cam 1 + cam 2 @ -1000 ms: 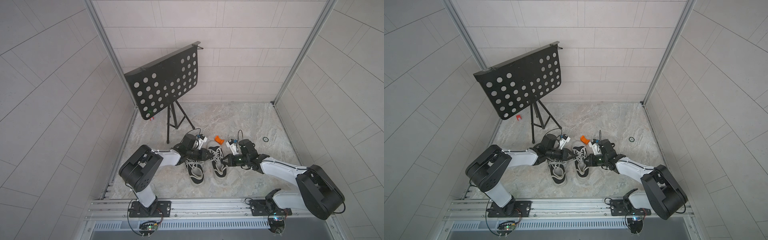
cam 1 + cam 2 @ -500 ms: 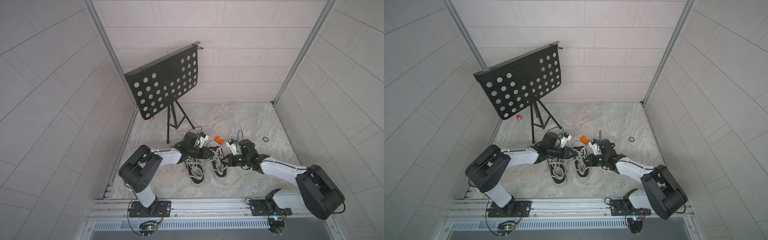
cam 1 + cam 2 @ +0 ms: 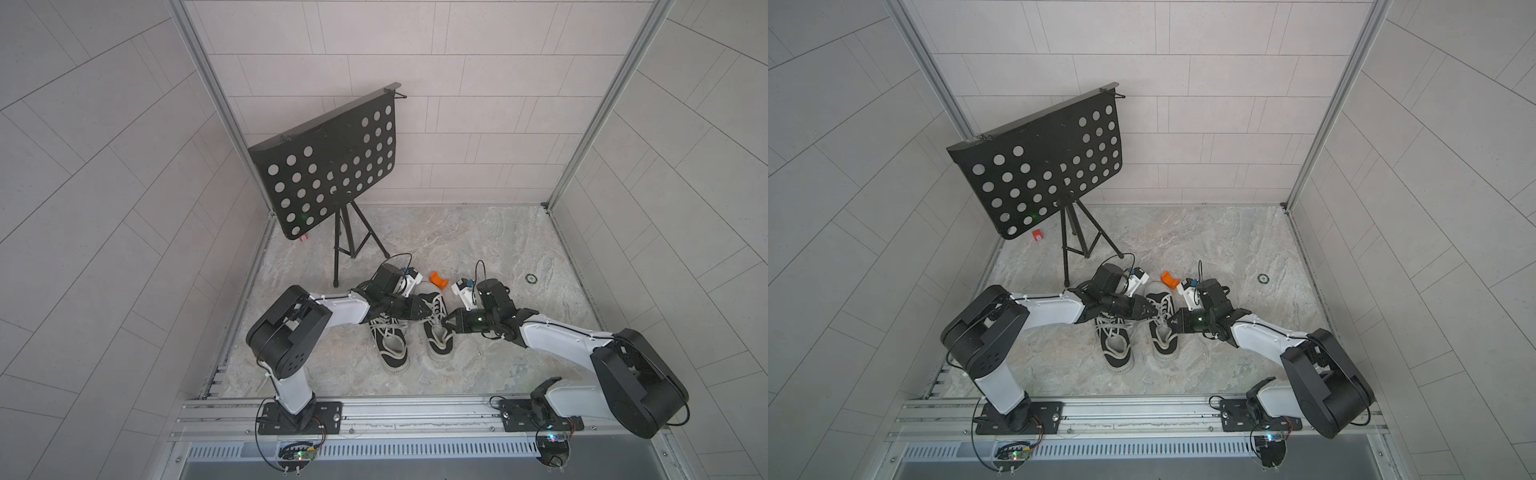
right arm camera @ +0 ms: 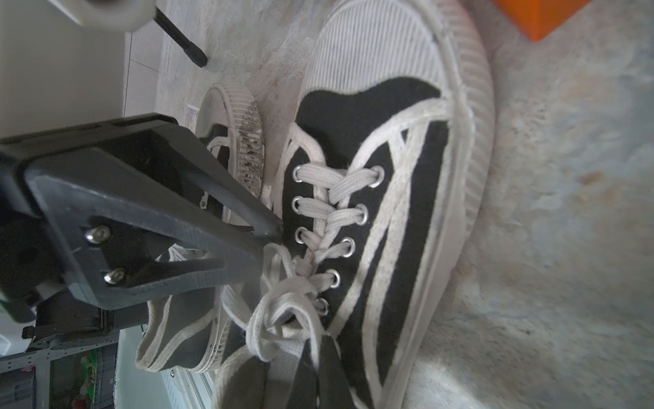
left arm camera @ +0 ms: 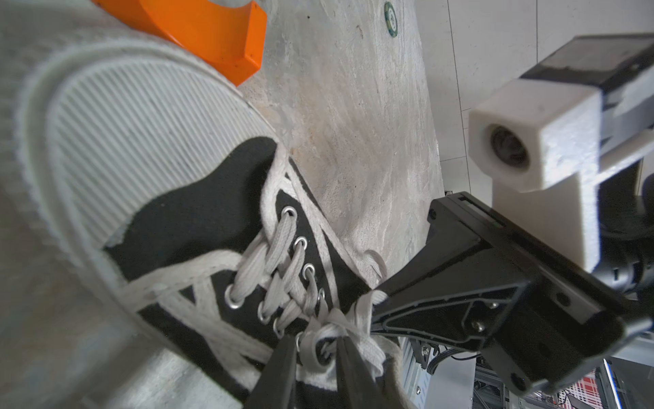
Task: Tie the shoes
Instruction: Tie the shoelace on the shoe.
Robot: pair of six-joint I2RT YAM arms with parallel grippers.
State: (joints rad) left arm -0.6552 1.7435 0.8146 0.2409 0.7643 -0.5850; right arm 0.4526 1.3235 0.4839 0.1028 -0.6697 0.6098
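the right shoe and the left shoe sit side by side and upright on the stone floor between your two arms. their toes point to the back wall and their heels to the rail. both of your grippers are at the right shoe, the one nearer the right arm. the left shoe is just beside it, whitish laces lying across its top, and your left arm passes over it.

your left gripper reaches across to the upper eyelets of the right shoe. its jaws stand a little apart with a bunch of the laces between them. you can't tell from these views whether they squeeze it.

your right gripper comes in from the opposite side, jaws together and clamped on a strand of the same laces near the top of the tongue. the two sets of tips are close together over the lacing.

an orange block lies just past the right shoe's toe. a black music stand stands farther back on the left side.
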